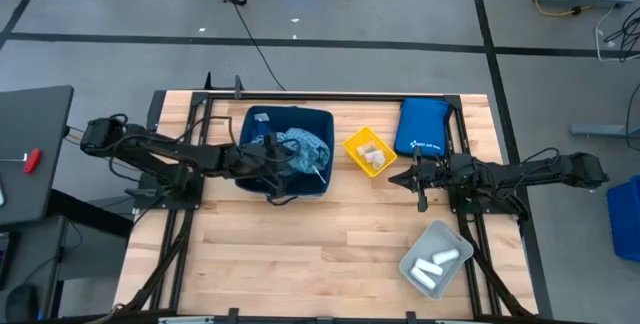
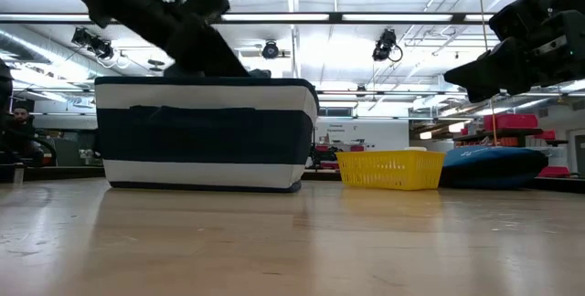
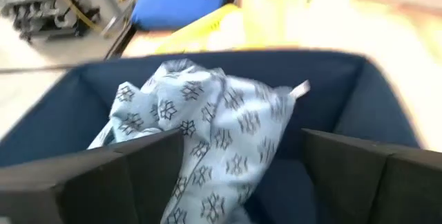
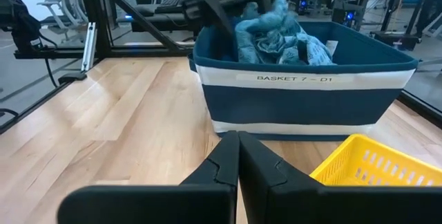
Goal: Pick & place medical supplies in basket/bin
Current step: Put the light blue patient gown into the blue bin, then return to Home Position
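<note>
A teal patterned cloth (image 3: 207,113) lies heaped in the navy basket (image 1: 325,122), its top rising above the rim (image 4: 276,23). My left gripper (image 3: 242,175) hovers over the basket's near-left part, pointing slantwise down. It is open, and the cloth's lower folds lie between its fingers. My right gripper (image 4: 238,162) is shut on nothing and waits well above the table, right of the yellow basket (image 1: 352,144). White rolls (image 1: 373,154) lie in the yellow basket, and more rolls (image 1: 440,260) lie in the grey bin (image 1: 420,244). My left gripper stands open around the cloth's near folds (image 3: 200,175), coming slantwise from above and from the table's left. Whether either finger touches the cloth, I cannot tell. The cloth rests in the basket.
A royal-blue padded pouch (image 1: 422,129) lies at the far right, behind my right gripper. The grey bin sits at the near right corner. Bare wood stretches across the table's near middle (image 1: 300,254). The arms' dark frames run along both sides.
</note>
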`<state>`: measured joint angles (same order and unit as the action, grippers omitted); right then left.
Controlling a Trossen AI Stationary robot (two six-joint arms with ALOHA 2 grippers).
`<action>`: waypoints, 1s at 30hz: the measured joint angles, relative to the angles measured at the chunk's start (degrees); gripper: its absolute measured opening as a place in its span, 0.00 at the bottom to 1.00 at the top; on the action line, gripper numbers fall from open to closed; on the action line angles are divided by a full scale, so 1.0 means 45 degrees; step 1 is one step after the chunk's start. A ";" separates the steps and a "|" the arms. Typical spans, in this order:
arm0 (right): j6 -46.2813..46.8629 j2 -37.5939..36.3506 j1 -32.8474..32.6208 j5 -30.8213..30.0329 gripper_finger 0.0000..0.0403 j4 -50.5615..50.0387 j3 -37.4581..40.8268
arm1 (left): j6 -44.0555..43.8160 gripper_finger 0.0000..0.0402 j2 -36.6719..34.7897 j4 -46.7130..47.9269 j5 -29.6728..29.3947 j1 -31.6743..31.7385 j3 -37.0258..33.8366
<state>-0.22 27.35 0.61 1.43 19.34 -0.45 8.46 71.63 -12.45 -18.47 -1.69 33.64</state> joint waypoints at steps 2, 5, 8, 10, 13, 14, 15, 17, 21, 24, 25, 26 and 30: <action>0.0003 0.0001 -0.0002 0.0000 0.02 -0.0007 0.0000 | 0.0028 0.72 -0.0321 -0.0002 0.0011 -0.0195 0.0016; 0.0003 0.0000 0.0001 0.0000 0.02 -0.0029 0.0000 | 0.0040 0.72 -0.0776 0.0412 -0.0087 -0.0424 0.0026; -0.0002 0.0000 0.0002 -0.0001 0.02 -0.0084 0.0000 | -0.0022 0.72 -0.1166 0.0772 -0.0127 -0.0623 0.0026; -0.0002 0.0005 0.0001 -0.0005 0.02 -0.0092 0.0000 | -0.0078 0.72 -0.1399 0.0767 0.0057 -0.0737 0.0026; 0.0053 0.0005 -0.0002 -0.0001 0.02 -0.0094 0.0000 | -0.0158 0.72 -0.1677 0.0781 0.0919 -0.0812 0.0026; 0.0123 0.0000 -0.0002 0.0000 0.02 -0.0094 0.0000 | -0.0199 0.72 -0.1777 0.0790 0.1277 -0.0817 0.0026; 0.0200 0.0000 -0.0002 -0.0004 0.02 -0.0107 0.0000 | -0.0295 0.72 -0.1910 0.0877 0.1612 -0.0817 0.0026; 0.0325 0.0003 0.0001 -0.0003 0.02 -0.0290 0.0000 | -0.0520 0.72 -0.2173 0.0948 0.2152 -0.0817 0.0026; 0.0426 0.0005 -0.0001 -0.0005 0.02 -0.0545 0.0000 | -0.0727 0.72 -0.2909 0.1400 0.2558 -0.0981 0.0026; 0.0424 0.0000 -0.0002 -0.0002 0.02 -0.0526 0.0000 | -0.0722 0.72 -0.3557 0.1616 0.2558 -0.1274 0.0026; 0.0426 0.0000 -0.0002 -0.0005 0.02 -0.0522 0.0000 | -0.0722 0.72 -0.3810 0.1632 0.2558 -0.1395 0.0026; 0.0426 0.0000 0.0002 -0.0001 0.02 -0.0489 0.0000 | -0.0722 0.72 -0.4067 0.1654 0.2550 -0.1505 0.0026; 0.0533 0.0000 0.0002 -0.0004 0.02 -0.0397 0.0000 | -0.0697 0.72 -0.5129 0.1746 0.1893 -0.2095 -0.0308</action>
<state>2.17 27.35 0.62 1.42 17.56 -0.45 5.33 48.54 -4.59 -9.95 -11.12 32.26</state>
